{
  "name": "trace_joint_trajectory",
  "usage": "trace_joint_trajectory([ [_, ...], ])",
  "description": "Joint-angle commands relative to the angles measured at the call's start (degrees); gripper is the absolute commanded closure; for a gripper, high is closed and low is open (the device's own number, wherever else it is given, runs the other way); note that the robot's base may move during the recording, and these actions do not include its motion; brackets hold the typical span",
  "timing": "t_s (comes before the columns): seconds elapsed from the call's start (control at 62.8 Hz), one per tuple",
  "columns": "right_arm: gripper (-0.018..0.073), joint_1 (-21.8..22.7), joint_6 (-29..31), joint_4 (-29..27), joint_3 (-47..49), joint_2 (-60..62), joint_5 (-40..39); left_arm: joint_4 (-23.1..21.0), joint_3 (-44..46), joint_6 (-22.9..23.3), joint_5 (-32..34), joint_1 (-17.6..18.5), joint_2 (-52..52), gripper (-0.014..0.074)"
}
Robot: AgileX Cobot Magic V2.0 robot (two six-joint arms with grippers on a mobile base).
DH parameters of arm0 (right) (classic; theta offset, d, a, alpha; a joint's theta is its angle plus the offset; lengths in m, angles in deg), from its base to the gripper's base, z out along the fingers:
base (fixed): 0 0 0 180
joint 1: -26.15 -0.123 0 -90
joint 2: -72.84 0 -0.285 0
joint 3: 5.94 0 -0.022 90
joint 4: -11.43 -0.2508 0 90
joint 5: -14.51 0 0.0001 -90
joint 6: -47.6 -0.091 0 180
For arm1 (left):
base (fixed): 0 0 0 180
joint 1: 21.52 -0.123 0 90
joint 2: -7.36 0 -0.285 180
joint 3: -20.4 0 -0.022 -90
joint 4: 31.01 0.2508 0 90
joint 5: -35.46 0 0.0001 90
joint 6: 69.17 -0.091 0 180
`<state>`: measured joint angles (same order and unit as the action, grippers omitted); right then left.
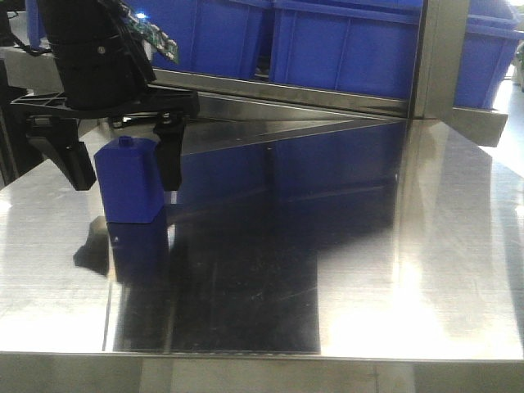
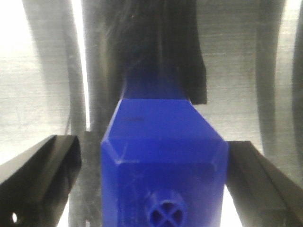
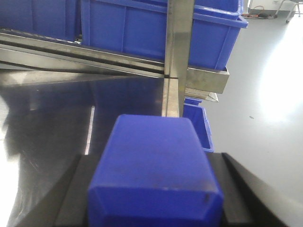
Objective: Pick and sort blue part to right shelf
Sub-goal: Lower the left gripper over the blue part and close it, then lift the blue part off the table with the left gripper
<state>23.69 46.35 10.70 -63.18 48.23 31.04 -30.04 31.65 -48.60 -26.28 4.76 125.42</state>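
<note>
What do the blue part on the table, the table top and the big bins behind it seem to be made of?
The blue part is probably moulded plastic: even solid colour, dull sheen, fine scuffs. The table looks like brushed steel, with fine grain lines and mirror-like reflections. The bins are likely plastic too: uniform blue with ribbed walls.

Shiny steel table (image 1: 409, 246), pale grey floor (image 3: 265, 94) beyond.

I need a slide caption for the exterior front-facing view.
Left hand, open, straddles the upright blue part on the steel table; blue bins behind.
</note>
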Motion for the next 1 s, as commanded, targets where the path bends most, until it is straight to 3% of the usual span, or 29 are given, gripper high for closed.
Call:
trace_joint_trajectory([
  [0.0,0.0129,0.18,0.2,0.09,1.62,-0.27,-5.29,0.34,1.89,0.65,0.63,0.32,-3.06,-0.0031],
  [0.589,0.0129,0.18,0.2,0.09,1.62,-0.27,-5.29,0.34,1.89,0.65,-0.2,0.32,-3.17,0.0235],
  [0.988,0.0129,0.18,0.2,0.09,1.62,-0.27,-5.29,-0.29,1.78,0.65,-1.04,0.32,-9.75,0.0261],
])
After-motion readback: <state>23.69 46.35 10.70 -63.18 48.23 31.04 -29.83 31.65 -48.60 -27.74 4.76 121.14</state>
